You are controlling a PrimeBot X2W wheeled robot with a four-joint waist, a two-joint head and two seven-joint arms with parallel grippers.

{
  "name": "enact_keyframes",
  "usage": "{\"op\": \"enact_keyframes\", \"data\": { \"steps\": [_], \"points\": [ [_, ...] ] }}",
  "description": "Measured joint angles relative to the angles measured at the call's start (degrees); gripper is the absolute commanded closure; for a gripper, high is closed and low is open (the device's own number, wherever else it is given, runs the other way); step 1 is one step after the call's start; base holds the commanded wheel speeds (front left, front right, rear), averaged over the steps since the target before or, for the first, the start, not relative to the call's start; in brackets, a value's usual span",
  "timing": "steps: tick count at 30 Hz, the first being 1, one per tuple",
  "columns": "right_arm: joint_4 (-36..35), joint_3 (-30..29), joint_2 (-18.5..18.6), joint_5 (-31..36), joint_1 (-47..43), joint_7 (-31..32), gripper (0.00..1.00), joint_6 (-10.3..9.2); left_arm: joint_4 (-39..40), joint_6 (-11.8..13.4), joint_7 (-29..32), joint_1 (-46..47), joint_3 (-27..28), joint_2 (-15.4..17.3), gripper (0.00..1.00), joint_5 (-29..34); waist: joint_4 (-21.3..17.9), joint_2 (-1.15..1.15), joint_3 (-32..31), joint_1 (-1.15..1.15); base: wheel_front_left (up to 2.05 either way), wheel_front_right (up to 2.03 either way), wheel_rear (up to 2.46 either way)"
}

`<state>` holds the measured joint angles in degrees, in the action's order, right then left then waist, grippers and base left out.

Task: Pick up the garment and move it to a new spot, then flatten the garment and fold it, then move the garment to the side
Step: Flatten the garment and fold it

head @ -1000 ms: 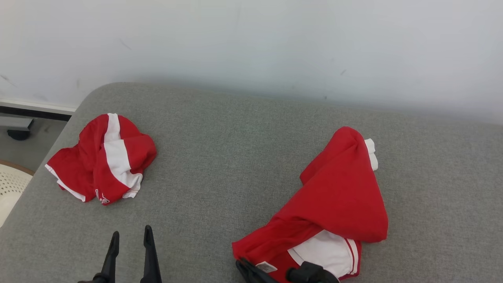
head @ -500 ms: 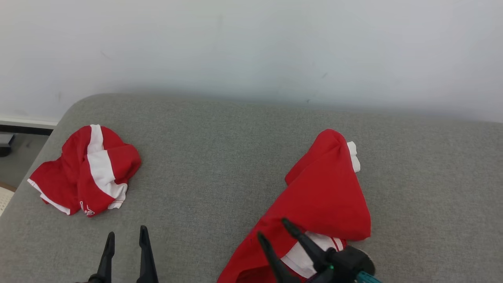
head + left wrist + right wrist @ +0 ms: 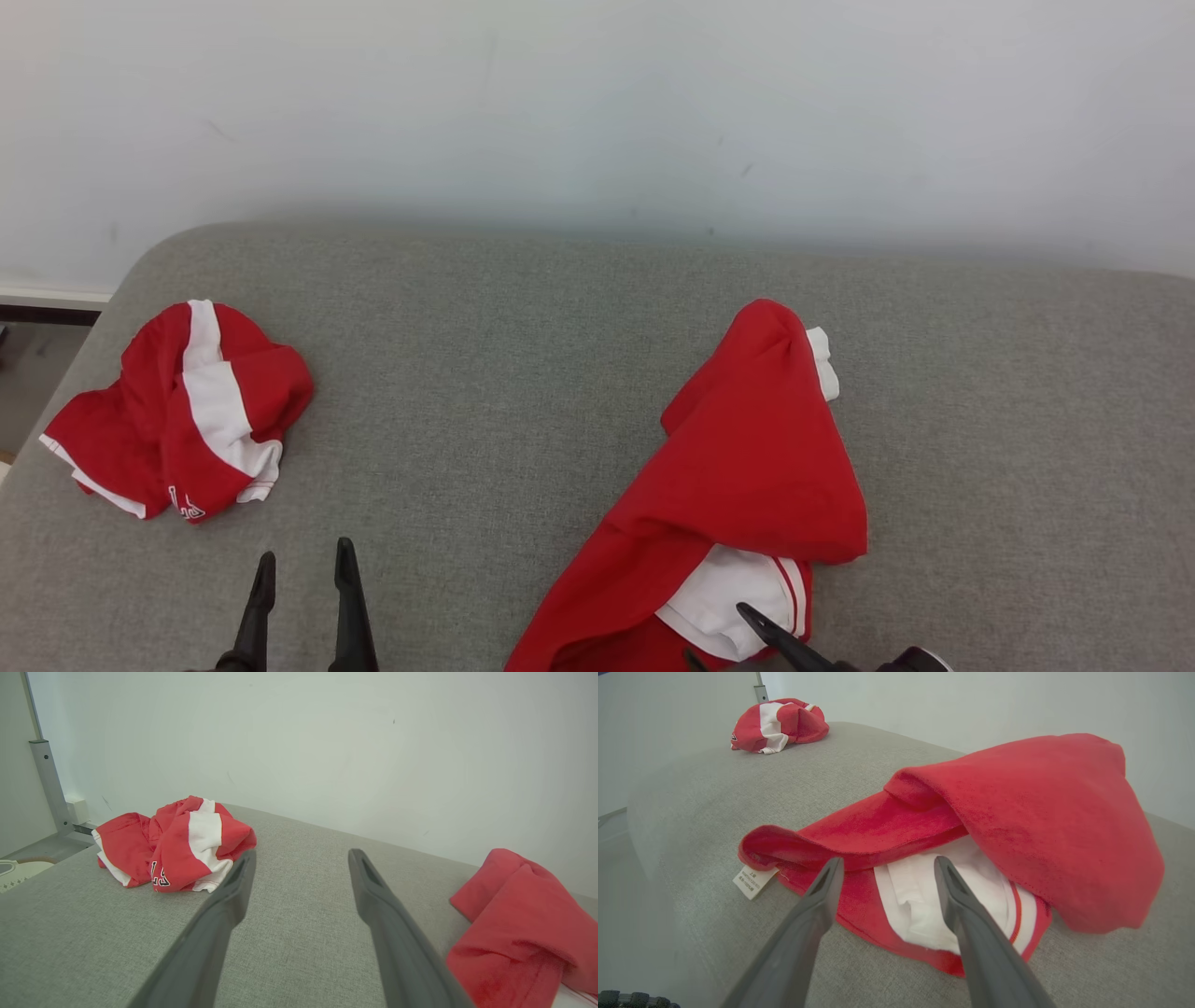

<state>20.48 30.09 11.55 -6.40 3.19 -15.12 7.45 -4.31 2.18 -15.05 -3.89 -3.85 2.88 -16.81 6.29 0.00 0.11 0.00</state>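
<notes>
A red garment [image 3: 756, 467] with a white inner panel lies crumpled on the right of the grey cushion [image 3: 523, 373]; it is also in the right wrist view [image 3: 1031, 812] and the left wrist view [image 3: 514, 914]. My right gripper [image 3: 714, 633] hovers open at the garment's near hem. In its own view the right gripper [image 3: 888, 861] points its fingers at the white panel [image 3: 915, 896], holding nothing. My left gripper [image 3: 306, 551] is open over bare cushion at the lower left, and the left gripper [image 3: 302, 854] is empty in its own view too.
A second red-and-white garment [image 3: 187, 411] sits bunched at the cushion's far left, also seen as a red-and-white garment [image 3: 177, 844] from the left wrist. A pale wall [image 3: 597, 112] runs behind the cushion. A white care label [image 3: 754, 879] sticks out of the hem.
The camera has shifted. My right gripper, which reached up over the garment's hem half a second ago, has drawn back toward the bottom edge, still open. The left gripper holds its place.
</notes>
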Motion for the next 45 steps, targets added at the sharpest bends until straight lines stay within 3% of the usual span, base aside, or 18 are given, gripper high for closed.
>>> {"op": "enact_keyframes", "data": {
  "steps": [11,12,13,20,30,39,45],
  "points": [
    [12.99,-1.82,-1.88,11.07,5.48,0.00,0.00,0.00,-2.43,-0.68,0.00,-0.76,0.12,0.00,0.00,2.94,0.60,0.00,0.18,0.00,0.00,0.00,0.00],
    [13.95,-2.53,-2.21,11.40,5.76,0.01,0.73,0.00,-2.60,-0.67,0.00,-0.77,0.19,0.00,0.00,2.94,0.64,0.00,0.13,0.00,0.00,0.00,0.00],
    [14.94,-3.41,-2.45,11.76,6.19,0.01,1.00,0.01,-2.71,-0.67,0.00,-0.77,0.19,-0.02,0.00,2.87,0.70,0.00,0.07,0.00,0.00,0.00,0.00],
    [13.76,-10.57,-4.49,11.50,7.69,0.01,1.00,0.01,-3.10,-0.58,0.00,-0.83,0.25,0.00,0.00,2.55,1.15,0.00,0.06,0.00,0.00,0.00,0.00],
    [-2.86,-17.90,-4.81,5.71,11.40,0.01,1.00,0.00,-3.42,-0.18,0.00,-0.83,0.26,-0.02,0.00,1.88,0.89,0.00,0.33,0.00,0.00,0.00,0.00],
    [-14.35,-10.82,-5.97,4.10,18.24,0.00,1.00,0.00,-3.88,-0.18,0.00,-0.82,-0.08,-0.01,0.00,0.93,1.17,0.00,-0.21,0.00,0.00,0.00,0.00],
    [-14.89,-6.16,-7.46,1.14,18.63,0.00,1.00,0.00,-4.02,-0.19,0.00,-0.82,-0.10,0.00,0.00,0.65,1.85,0.00,-0.55,0.00,0.00,0.00,0.00]
  ]
}}
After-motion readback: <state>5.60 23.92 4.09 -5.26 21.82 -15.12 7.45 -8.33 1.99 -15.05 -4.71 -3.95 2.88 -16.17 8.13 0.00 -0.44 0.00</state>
